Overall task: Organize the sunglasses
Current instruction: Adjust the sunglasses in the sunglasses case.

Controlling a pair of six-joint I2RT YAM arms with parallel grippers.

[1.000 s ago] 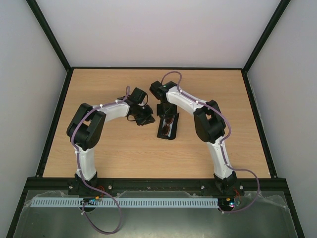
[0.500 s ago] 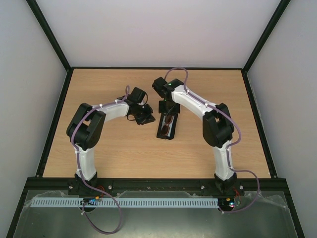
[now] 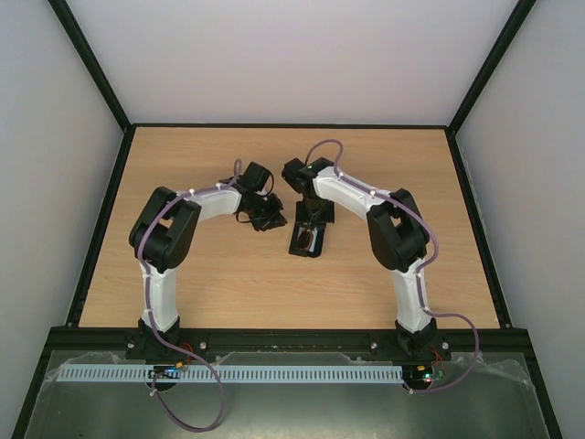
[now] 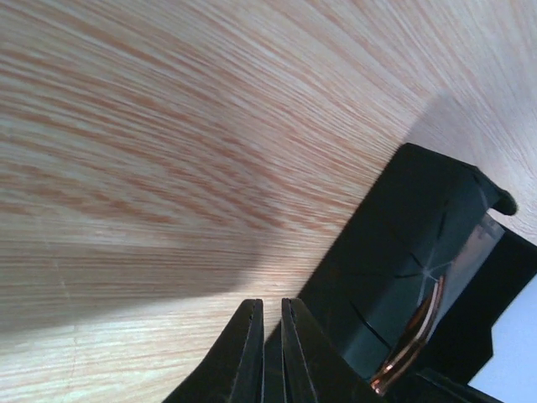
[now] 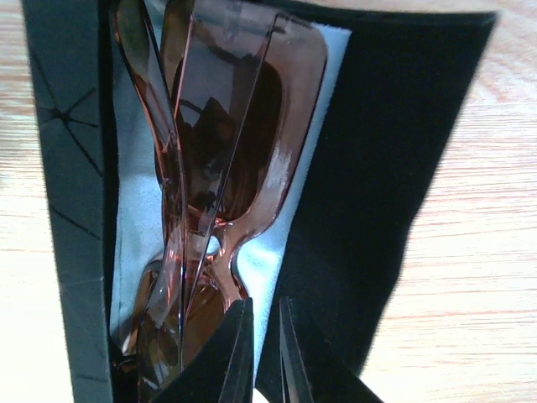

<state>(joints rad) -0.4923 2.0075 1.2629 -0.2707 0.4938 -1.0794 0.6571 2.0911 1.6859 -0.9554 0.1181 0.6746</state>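
Right gripper has shifted toward the near edge, over the case's far end; jaws nearly together, empty. Sunglasses lie folded in the open case on blue cloth, mid-table. Left gripper just beside the case, jaws together.

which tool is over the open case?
The right tool: it hangs above the open black case holding the sunglasses. The left tool sits beside the case, over bare table.
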